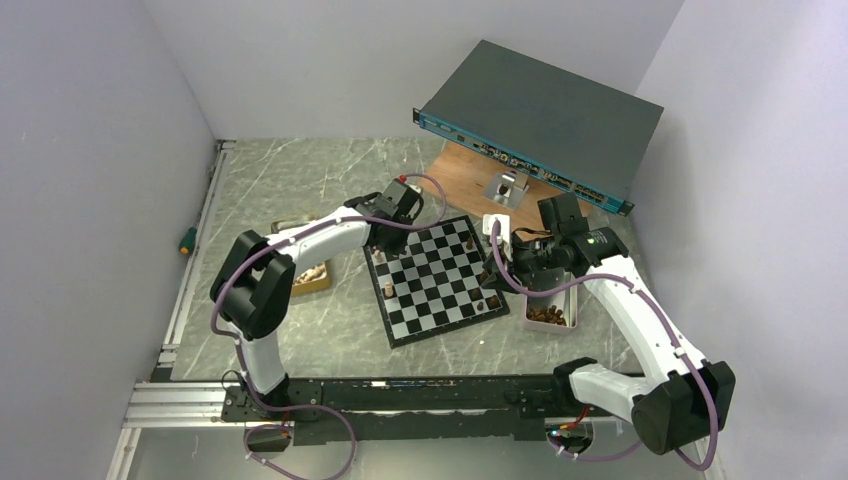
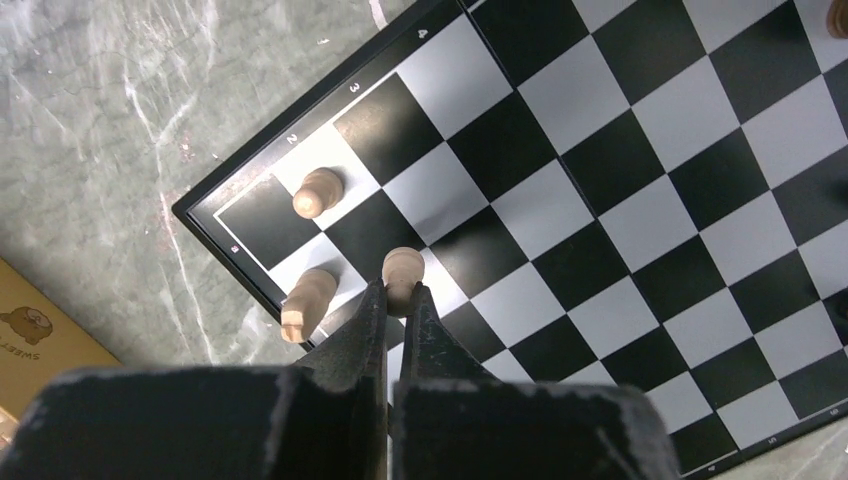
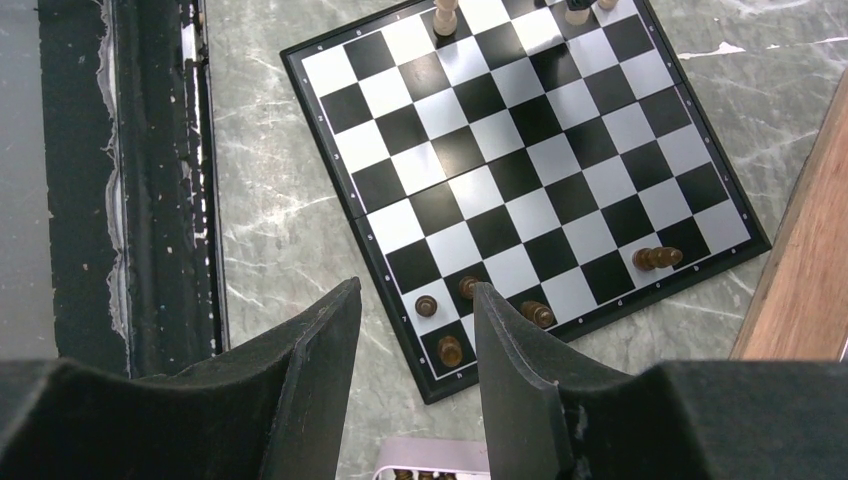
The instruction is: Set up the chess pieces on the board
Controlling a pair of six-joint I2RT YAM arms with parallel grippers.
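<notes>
The board (image 1: 440, 290) is lying flat on the grey marbled table (image 1: 300, 190), between the two arms and turned at an angle to the table's edges.

The left hand (image 2: 395, 295) is reaching over the board's left side with its fingers pressed together. It is gripping the upper part of a light tan piece (image 2: 403, 266) at the very tips. This piece is standing over a square in the second row in from the dark border; whether its base is touching the board cannot be told. An upright light piece (image 2: 318, 192) is standing on a white square near the corner. Another light piece (image 2: 308, 303) is standing upright just beside the fingers, at the border.

The right hand (image 3: 415, 290) is hovering above the board's corner nearest the right arm. Its jaws are standing apart with nothing between them. Below it, four dark brown pieces (image 3: 468, 287) are sitting close together on the corner squares. Another dark piece (image 3: 657, 258) is standing upright further along the same edge.

A pale tray (image 1: 550, 329) holding dark pieces is resting on the table just beside the board's right edge. A tan box (image 1: 322, 288) is sitting left of the board, under the left arm. A wooden plank (image 1: 470, 175) is lying beyond the board.
</notes>
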